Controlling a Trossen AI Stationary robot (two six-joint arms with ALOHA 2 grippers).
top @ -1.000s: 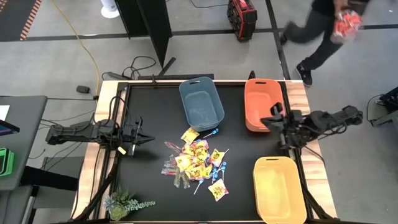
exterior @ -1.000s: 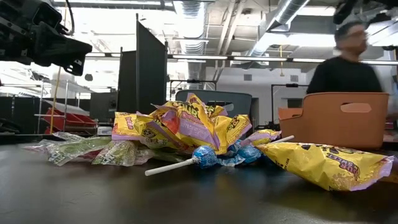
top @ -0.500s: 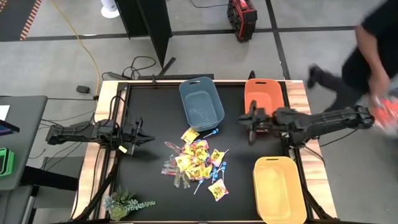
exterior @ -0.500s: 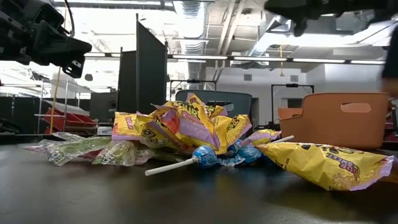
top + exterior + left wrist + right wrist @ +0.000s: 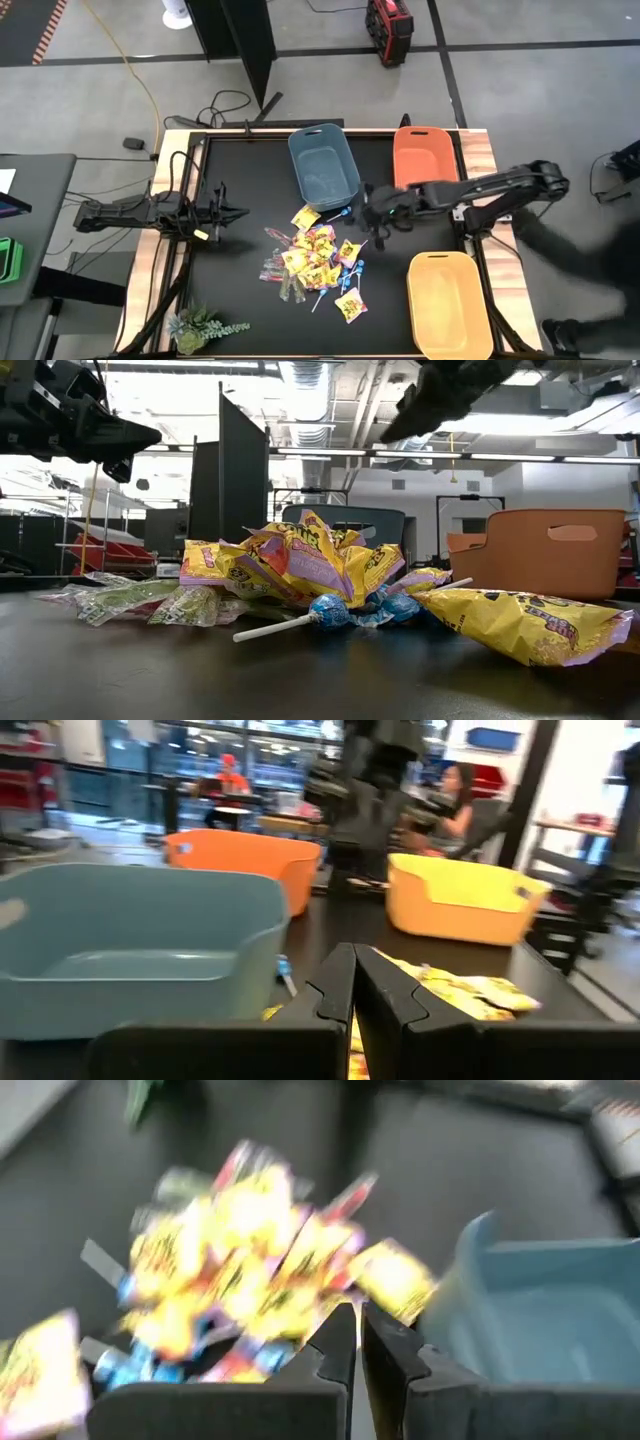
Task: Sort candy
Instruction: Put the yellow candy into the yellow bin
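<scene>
The candy [image 5: 315, 262] is heaped mid-bench, below the blue bin [image 5: 324, 166] and left of the yellow bin [image 5: 449, 303]. The right gripper [image 5: 366, 211] is held above the bench between the heap and the orange bin [image 5: 425, 160], its fingers [image 5: 336, 1342] slightly apart, empty. The left gripper [image 5: 236, 212] is parked at the bench's left edge, fingers [image 5: 335, 987] pressed together.

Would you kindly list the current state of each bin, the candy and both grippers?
blue-grey bin: upright, empty.
orange bin: upright, inside partly hidden by the right arm.
yellow bin: upright, empty.
candy: unsorted, heaped in a loose pile on the table, none in a bin.
right gripper: jaws slightly open, empty, above the pile's edge by the blue-grey bin.
left gripper: jaws shut, empty, at the table's left side.
</scene>
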